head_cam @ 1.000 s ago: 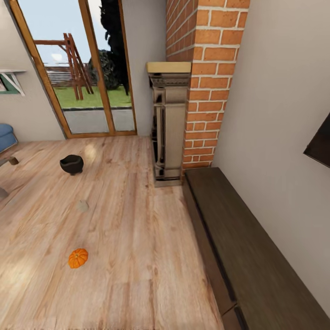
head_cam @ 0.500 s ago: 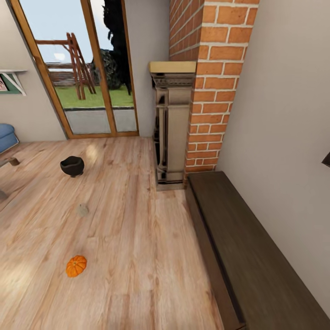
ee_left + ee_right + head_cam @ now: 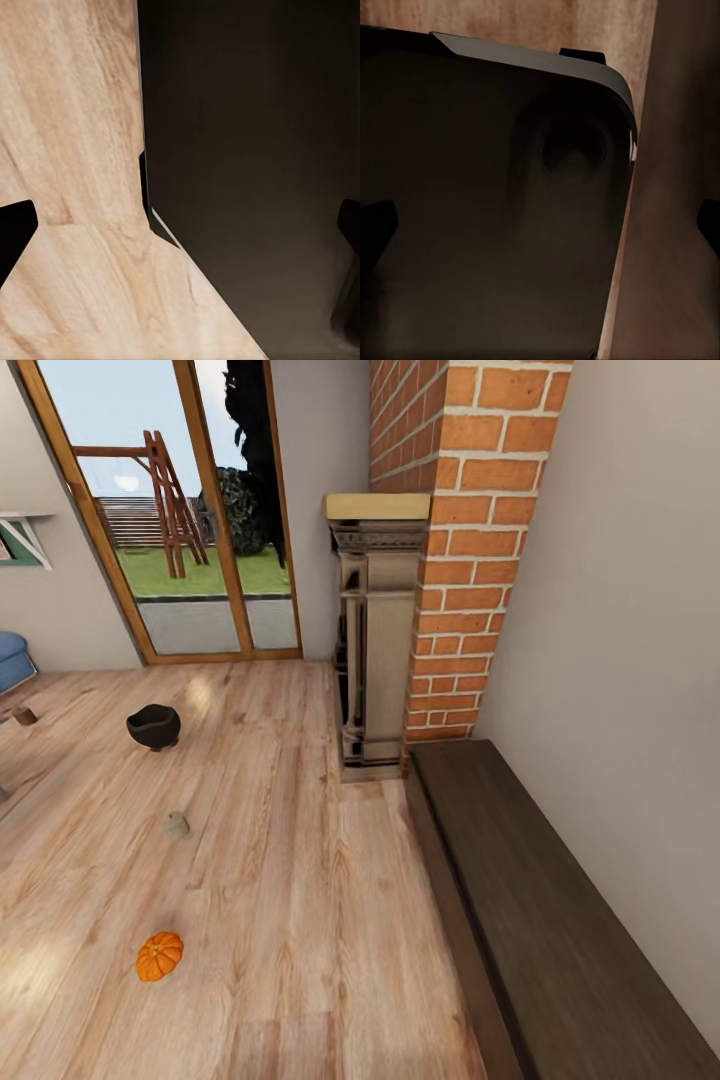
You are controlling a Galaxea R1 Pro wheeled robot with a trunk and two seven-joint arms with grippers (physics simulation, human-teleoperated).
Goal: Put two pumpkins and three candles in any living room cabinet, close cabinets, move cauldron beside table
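Living room surveyed, nothing yet held.

A pumpkin (image 3: 159,956), a pale candle (image 3: 177,825) and the cauldron (image 3: 153,726) are seen on the floor (image 3: 290,880), well apart from the cabinet (image 3: 560,930). The pumpkin is judged light, rigid, best gripped across its ribs. The left end effector (image 3: 180,232) is seen spread wide and empty, as is the right end effector (image 3: 540,225).

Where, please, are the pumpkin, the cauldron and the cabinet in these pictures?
pumpkin (image 3: 160,956): head view, middle of its orange ribbed body.
cauldron (image 3: 154,727): head view, its black side below the rim.
cabinet (image 3: 560,920): head view, bare part of its dark flat top.
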